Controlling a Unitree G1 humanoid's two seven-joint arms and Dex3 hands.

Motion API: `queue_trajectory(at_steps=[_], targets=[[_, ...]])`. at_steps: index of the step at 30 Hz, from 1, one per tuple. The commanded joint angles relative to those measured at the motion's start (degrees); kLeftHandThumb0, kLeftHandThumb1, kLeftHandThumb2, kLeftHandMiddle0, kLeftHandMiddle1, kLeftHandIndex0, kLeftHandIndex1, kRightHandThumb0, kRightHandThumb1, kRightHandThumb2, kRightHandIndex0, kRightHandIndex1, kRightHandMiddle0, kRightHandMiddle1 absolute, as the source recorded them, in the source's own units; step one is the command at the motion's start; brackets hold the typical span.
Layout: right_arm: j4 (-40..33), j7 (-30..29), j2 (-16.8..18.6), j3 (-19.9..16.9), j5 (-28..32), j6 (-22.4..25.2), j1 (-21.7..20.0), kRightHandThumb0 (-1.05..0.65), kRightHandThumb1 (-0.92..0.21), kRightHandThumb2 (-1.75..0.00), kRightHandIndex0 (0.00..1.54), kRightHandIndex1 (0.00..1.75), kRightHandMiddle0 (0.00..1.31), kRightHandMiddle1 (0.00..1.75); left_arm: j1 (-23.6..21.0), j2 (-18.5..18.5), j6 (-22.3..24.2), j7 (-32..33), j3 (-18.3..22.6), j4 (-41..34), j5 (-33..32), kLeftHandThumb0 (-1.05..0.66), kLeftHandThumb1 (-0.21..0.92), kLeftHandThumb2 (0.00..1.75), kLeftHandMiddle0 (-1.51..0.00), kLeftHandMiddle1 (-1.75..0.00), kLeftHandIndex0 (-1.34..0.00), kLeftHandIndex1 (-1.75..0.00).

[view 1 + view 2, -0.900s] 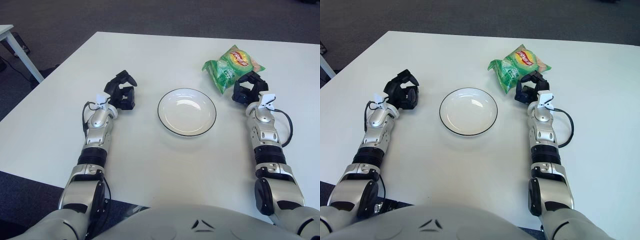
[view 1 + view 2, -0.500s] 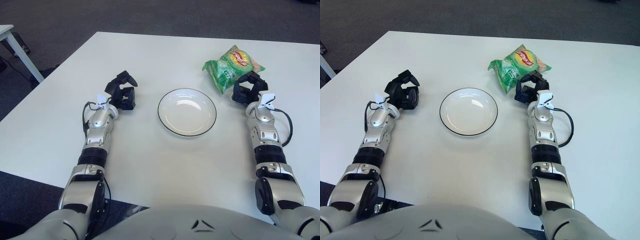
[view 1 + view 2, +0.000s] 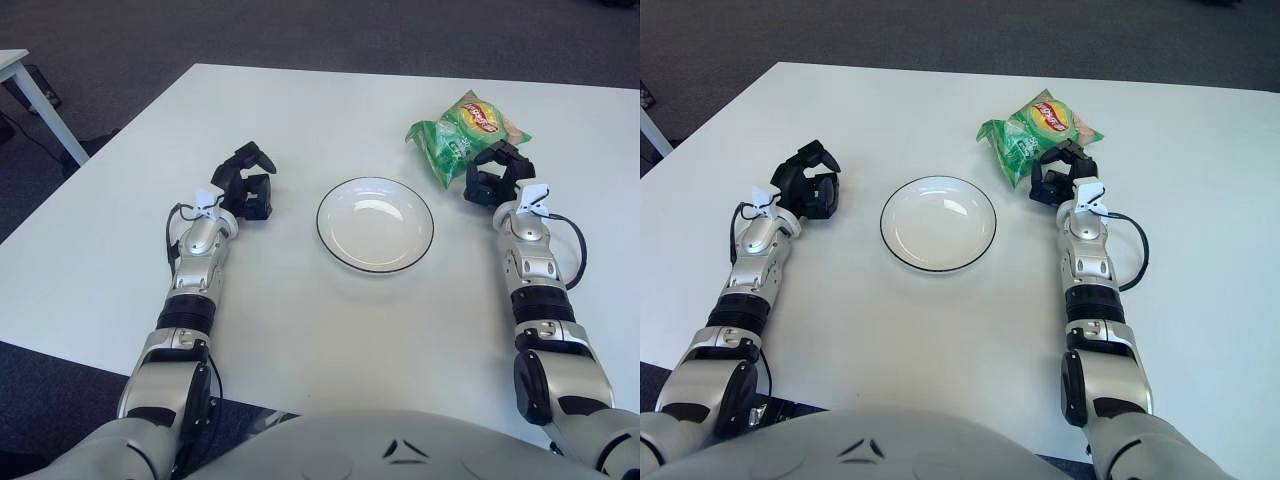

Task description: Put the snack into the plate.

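Almost nothing has shifted since the earlier frames: the right robot hand (image 3: 497, 175) has crept only slightly toward the crinkled green foil snack bag (image 3: 462, 134) and sits at the bag's near edge. Its dark fingers (image 3: 1048, 168) are curled right at the foil; I cannot tell whether they actually pinch it. The bag lies flat on the white counter (image 3: 300, 320), far-right of the round white plate with a thin dark rim (image 3: 375, 223), close to it but not touching. The plate holds nothing. The left robot hand (image 3: 245, 184) shows on the left of the plate, well apart from it, fingers curled loosely with nothing between them. Both silver forearms stretch forward from the bottom edge on either side of the plate.
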Motion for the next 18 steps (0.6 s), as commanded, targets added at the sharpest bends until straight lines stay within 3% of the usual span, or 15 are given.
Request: queue_trajectory(at_steps=[1, 18], targets=[[6.0, 1.2, -0.5, 1.1, -1.8, 1.8, 3.4, -0.48, -0.34, -1.29, 1.23, 1.75, 0.60, 1.75, 8.6, -7.8, -0.8, 1.5, -1.6, 6.0, 0.5, -0.47, 0.32, 1.30, -1.21, -1.75, -0.60, -1.75], [15.8, 3.2, -3.8, 2.1, -2.1, -5.6, 0.7, -0.47, -0.36, -1.26, 1.28, 1.75, 0.58, 1.75, 6.4, -9.4, -5.4, 5.0, -2.9, 9.2, 3.6, -0.48, 0.31, 1.32, -1.23, -1.75, -0.62, -1.75]])
